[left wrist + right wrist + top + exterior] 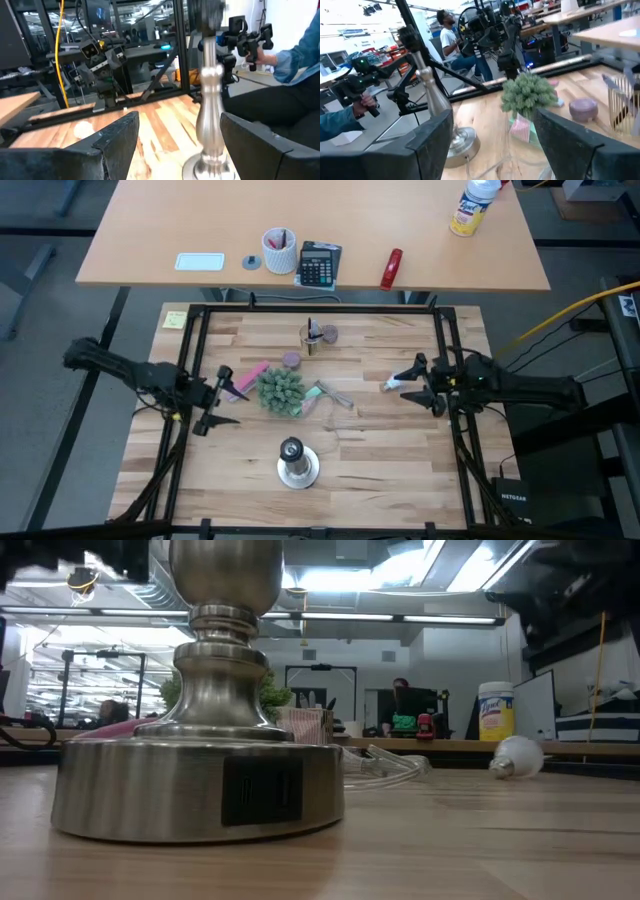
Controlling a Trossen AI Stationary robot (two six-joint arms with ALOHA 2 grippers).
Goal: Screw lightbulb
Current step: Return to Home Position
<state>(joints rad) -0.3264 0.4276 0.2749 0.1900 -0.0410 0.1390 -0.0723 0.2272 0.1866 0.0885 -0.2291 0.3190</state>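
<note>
The lightbulb [392,384], a small frosted white globe, lies on its side on the wooden table right of centre; it also shows in the low view [517,756]. The silver round-based stand [291,463] with its black socket stands upright near the front edge, and fills the low view [200,780]. My right gripper [405,386] hangs open above the table, just right of the lightbulb. My left gripper [233,400] hangs open at the left, next to a small green plant [280,390]. Each wrist view shows its own fingers apart with nothing between them, at my left gripper [180,145] and my right gripper [495,145].
A pink item [250,375], a purple puck [291,360], a wire holder [318,335] and clear plastic [335,395] lie around the plant. A black frame [440,330] borders the table. A person holding hand controllers [247,37] sits beyond the front edge.
</note>
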